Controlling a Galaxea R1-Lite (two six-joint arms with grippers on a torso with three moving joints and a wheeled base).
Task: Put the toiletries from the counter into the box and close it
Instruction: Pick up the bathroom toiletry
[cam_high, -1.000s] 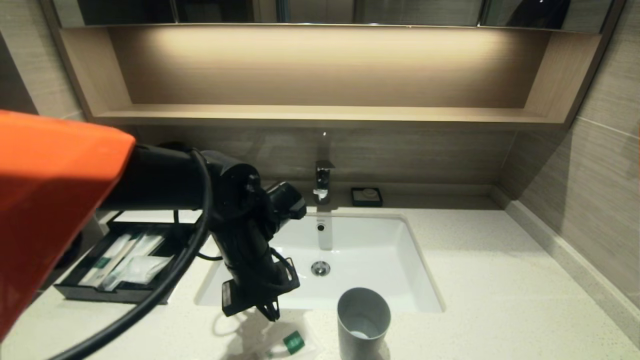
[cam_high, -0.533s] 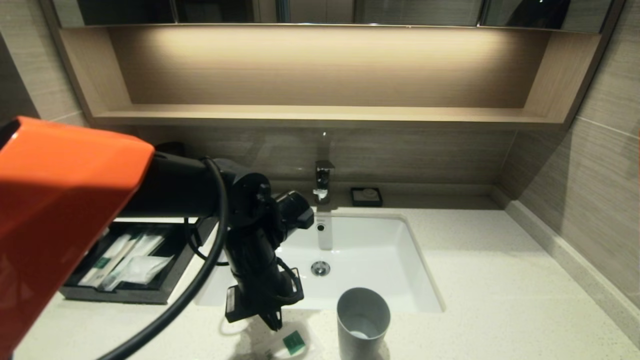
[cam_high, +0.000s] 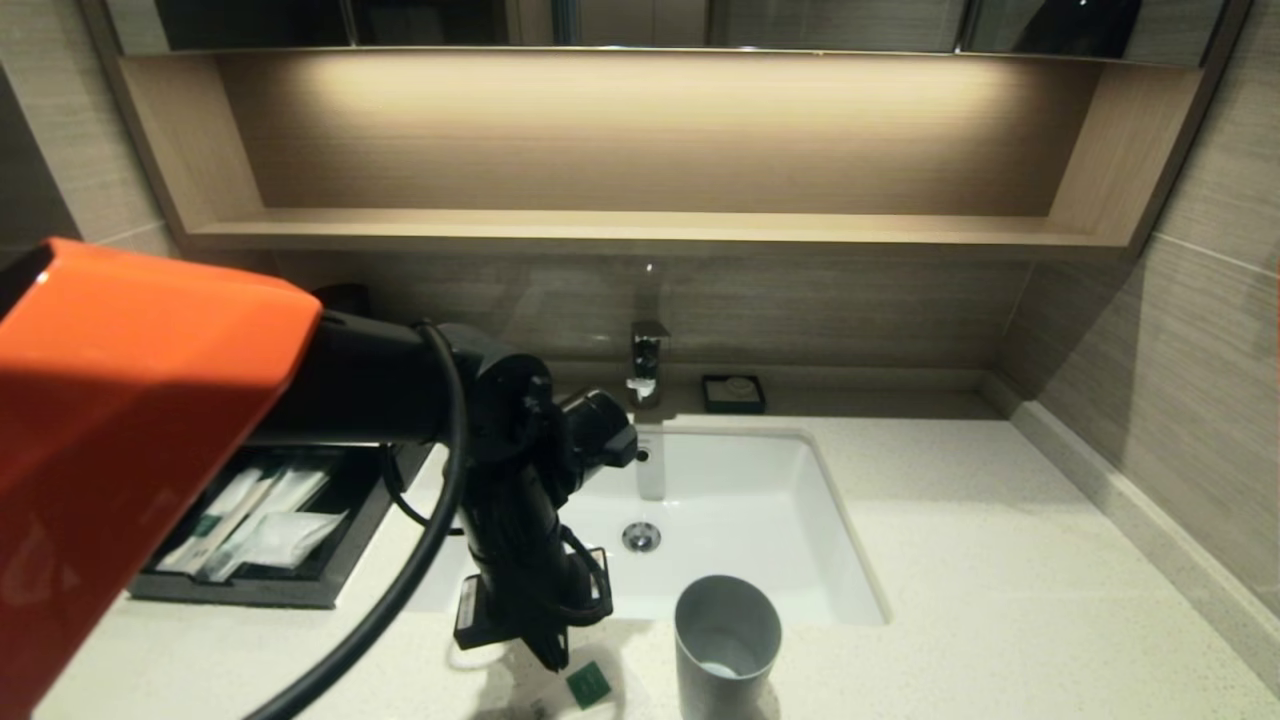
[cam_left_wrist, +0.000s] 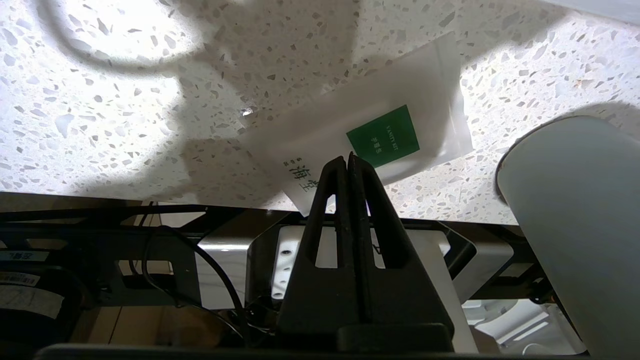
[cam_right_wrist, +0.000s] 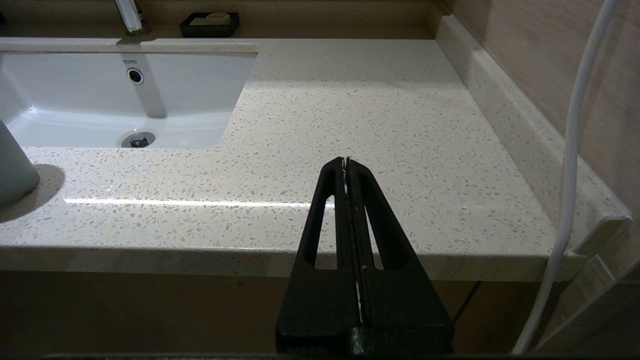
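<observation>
A translucent flat sachet with a green square (cam_high: 588, 683) lies on the speckled counter (cam_high: 1000, 560) near its front edge, left of the grey tumbler. My left gripper (cam_high: 553, 655) points down over it, shut and holding nothing. In the left wrist view its fingertips (cam_left_wrist: 348, 157) sit at the sachet's (cam_left_wrist: 385, 135) near edge, by the green square. The black box's drawer (cam_high: 250, 592) stands pulled out at the left; pale wrapped sticks with green labels (cam_high: 215, 520) and another sachet (cam_high: 285, 535) lie in it. My right gripper (cam_right_wrist: 346, 160) is shut and empty, off the counter's front edge at the right.
The grey tumbler (cam_high: 727, 640) stands close to the right of the sachet, and also shows in the left wrist view (cam_left_wrist: 575, 225). The white basin (cam_high: 720, 500) lies behind them, with the tap (cam_high: 648, 362) and the black soap dish (cam_high: 733, 393) at the back wall.
My left arm has moved right and down towards the green-square sachet. The gripper now covers part of it in the head view. Nothing else has moved.
</observation>
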